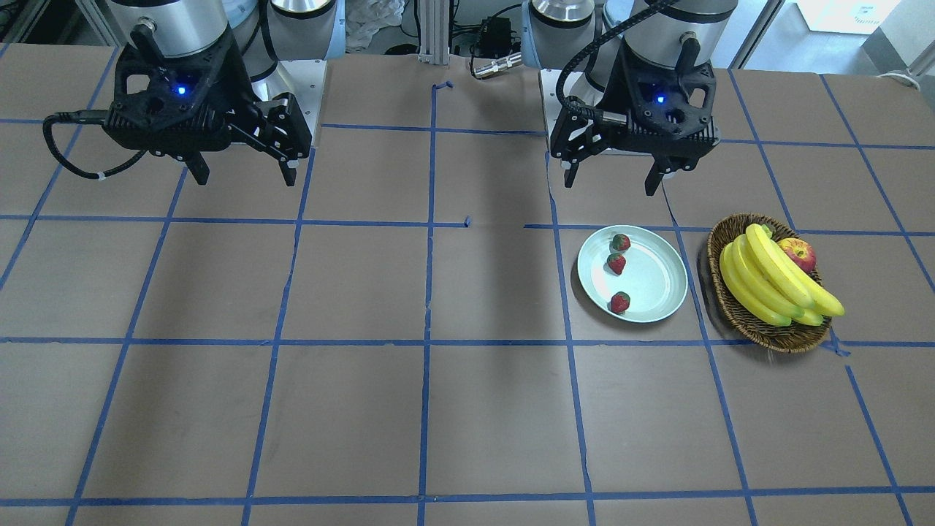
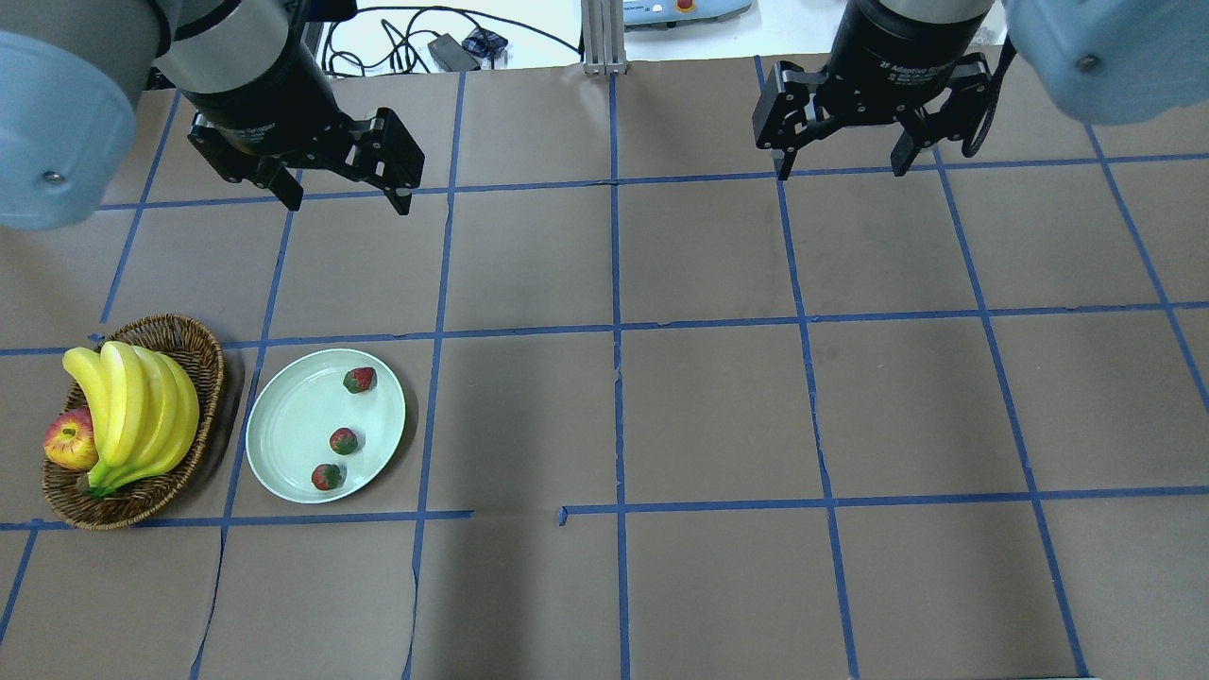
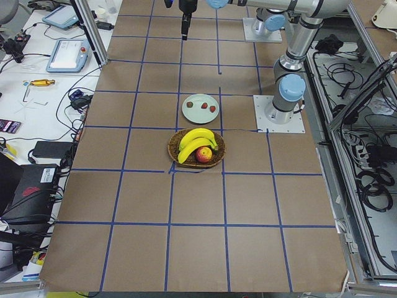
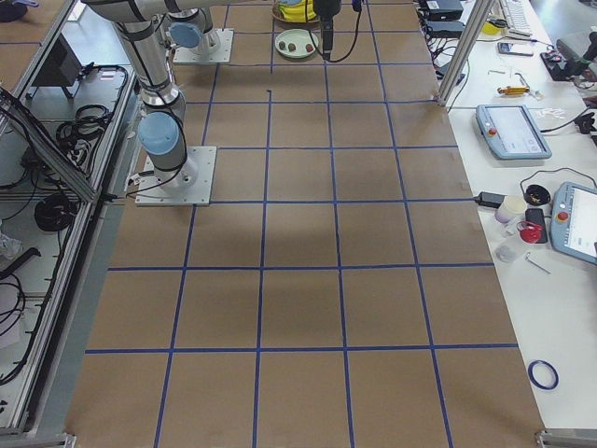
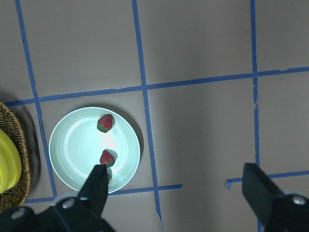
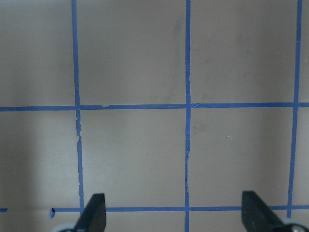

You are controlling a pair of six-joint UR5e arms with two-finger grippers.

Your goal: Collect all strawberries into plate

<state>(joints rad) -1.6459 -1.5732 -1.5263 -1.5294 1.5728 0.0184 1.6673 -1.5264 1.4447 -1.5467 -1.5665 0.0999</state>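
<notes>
Three strawberries (image 2: 359,380) (image 2: 343,440) (image 2: 327,476) lie in the pale mint-green plate (image 2: 293,425) on the table's left side. They also show in the front view (image 1: 621,242) (image 1: 616,263) (image 1: 620,302) on the plate (image 1: 657,274). My left gripper (image 2: 349,205) is open and empty, raised above the table behind the plate. In the left wrist view the plate (image 5: 77,145) holds two visible strawberries (image 5: 105,123) (image 5: 107,158); a finger (image 5: 96,188) hides the third. My right gripper (image 2: 840,172) is open and empty, far to the right.
A brown wicker basket (image 2: 189,340) with bananas (image 2: 132,406) and a red-yellow apple (image 2: 69,439) stands just left of the plate. Blue tape lines grid the brown table. The right wrist view shows only table under the right gripper (image 6: 174,212).
</notes>
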